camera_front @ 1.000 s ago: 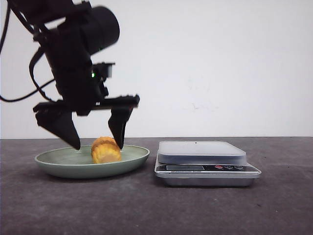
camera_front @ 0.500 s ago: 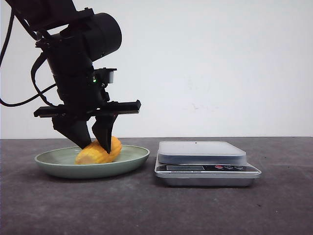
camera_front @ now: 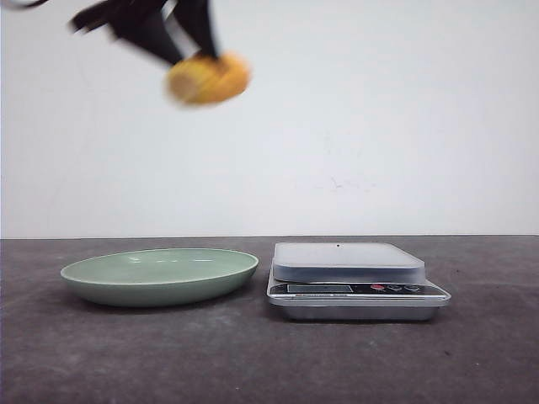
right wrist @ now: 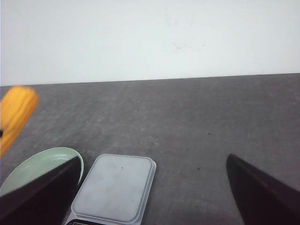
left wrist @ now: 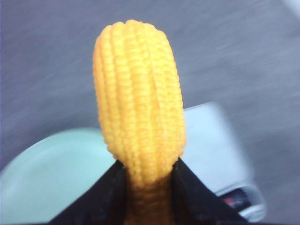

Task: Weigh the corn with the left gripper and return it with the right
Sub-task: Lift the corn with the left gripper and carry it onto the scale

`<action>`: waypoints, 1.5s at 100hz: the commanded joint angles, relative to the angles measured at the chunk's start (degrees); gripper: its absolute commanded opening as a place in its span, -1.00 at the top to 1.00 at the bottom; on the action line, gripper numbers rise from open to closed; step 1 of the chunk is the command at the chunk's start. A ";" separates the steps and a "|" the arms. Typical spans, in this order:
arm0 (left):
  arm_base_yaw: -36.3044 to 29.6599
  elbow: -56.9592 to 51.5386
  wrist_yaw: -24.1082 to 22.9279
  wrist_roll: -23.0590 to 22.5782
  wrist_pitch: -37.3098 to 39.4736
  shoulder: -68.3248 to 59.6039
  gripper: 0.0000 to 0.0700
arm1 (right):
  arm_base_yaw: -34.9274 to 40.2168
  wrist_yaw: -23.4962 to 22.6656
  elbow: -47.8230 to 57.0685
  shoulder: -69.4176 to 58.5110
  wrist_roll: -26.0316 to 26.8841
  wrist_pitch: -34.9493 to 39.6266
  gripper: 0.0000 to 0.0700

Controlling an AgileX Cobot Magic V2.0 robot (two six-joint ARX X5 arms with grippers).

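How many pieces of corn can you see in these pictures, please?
1. The corn is held high in the air by the left end effector, above the green plate. None lies on the plate or on the scale.

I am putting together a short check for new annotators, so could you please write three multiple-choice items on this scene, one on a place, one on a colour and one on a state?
1. Where is the corn?
A. Lying on the plate
B. Held in the air, high above the plate
C. Resting on the scale

2. What colour is the plate?
A. Pale green
B. Red
C. Black

3. What is the state of the left gripper?
A. Open and holding nothing
B. Shut on the plate rim
C. Shut on the corn

Key:
1. B: the front view shows the corn near the top of the picture, well above the plate and to the left of the scale.
2. A: the plate reads pale green in the front view.
3. C: the left wrist view shows both black fingers pressed against the cob's lower end.
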State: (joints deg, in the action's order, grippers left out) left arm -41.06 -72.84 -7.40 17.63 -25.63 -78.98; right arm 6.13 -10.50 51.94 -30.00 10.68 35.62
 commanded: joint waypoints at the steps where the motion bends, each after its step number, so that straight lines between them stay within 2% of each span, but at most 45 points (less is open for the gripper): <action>1: -1.64 -4.81 0.44 1.29 -0.07 -3.08 0.98 | 0.22 -0.02 1.11 -0.20 -0.20 -0.39 -0.79; 18: -5.05 -14.95 0.39 2.78 -0.17 -11.98 0.99 | 0.22 -0.02 1.11 -0.20 -0.15 -0.68 -0.79; 33: -7.04 -18.53 0.39 4.50 0.96 -19.61 0.99 | 0.22 -0.02 1.11 -0.20 -0.15 -1.33 -0.79; 54: -7.72 -18.82 0.31 6.34 1.18 -28.06 0.99 | 0.22 -0.09 1.11 -0.20 -0.13 -0.26 -0.79; 75: -7.74 -18.82 -0.20 10.69 0.83 -33.55 0.99 | 0.22 -0.04 1.11 -0.20 -0.15 0.63 -0.79; 93: -7.76 -18.82 -1.33 12.04 0.07 -37.24 0.99 | 0.22 -0.04 1.11 -0.20 -0.17 1.14 -0.79; 110: -8.04 -18.82 -1.51 11.54 -0.48 -38.40 0.98 | 0.22 -0.02 1.11 -0.20 -0.20 2.27 -0.79; 117: -8.35 -18.82 -1.79 11.39 -0.13 -38.40 0.83 | 0.22 -0.02 1.11 -0.20 -0.20 2.60 -0.79; 121: -8.46 -18.82 -1.79 11.37 -0.02 -38.40 0.63 | 0.22 -0.02 1.11 -0.20 -0.22 2.69 -0.79; 129: -8.46 -18.82 -1.77 11.37 -0.24 -38.40 0.10 | 0.22 -0.02 1.11 -0.20 -0.20 2.73 -0.79; 135: -8.48 -18.82 -1.79 11.37 -0.61 -38.40 -0.15 | 0.22 -0.02 1.11 -0.20 -0.22 2.80 -0.79; 142: -8.76 -18.82 -1.79 11.02 -0.57 -38.40 -0.23 | 0.22 -0.02 1.11 -0.20 -0.24 2.99 -0.79; 150: -9.05 -19.06 -1.79 10.29 -0.55 -38.21 -0.23 | 0.22 0.00 1.11 -0.20 -0.55 3.15 -0.79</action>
State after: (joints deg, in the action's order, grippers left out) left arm -48.99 -90.70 -9.08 28.95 -26.44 -115.63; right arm 6.13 -10.50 51.94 -30.00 10.70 38.94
